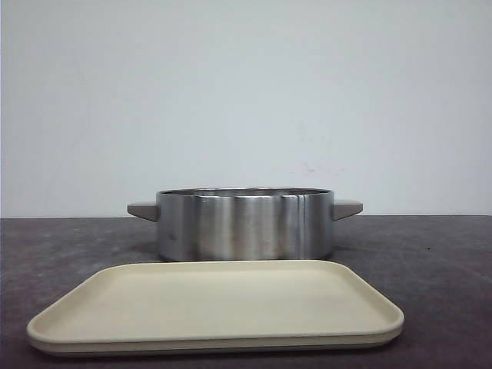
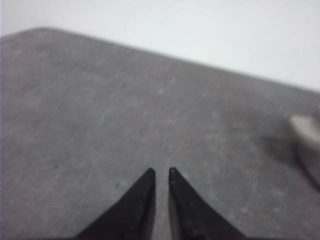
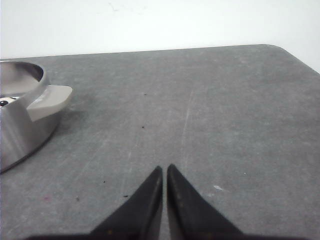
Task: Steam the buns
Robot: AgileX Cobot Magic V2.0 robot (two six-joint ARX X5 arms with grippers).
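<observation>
Grey stone-look table (image 1: pixel 446 261) fills your front view, with a white wall (image 1: pixel 246 92) behind it. On it, nearest the camera, lies a cream tray (image 1: pixel 215 307), flat and bare. Just beyond the tray, toward 12 o'clock, stands a steel pot (image 1: pixel 244 224) with a beige handle at its 9 and 3 o'clock sides. You cannot see into the pot from the front; in the right wrist view a sliver of white with a black spot (image 3: pixel 5 102) shows inside the rim, likely one of the buns, though too little shows to be sure. Your right gripper (image 3: pixel 164 172) hangs over bare table off the pot's 3 o'clock side, its jaws nearly touching, holding nothing. Your left gripper (image 2: pixel 161 175) hangs off the 9 o'clock side, jaws likewise almost together and empty.
</observation>
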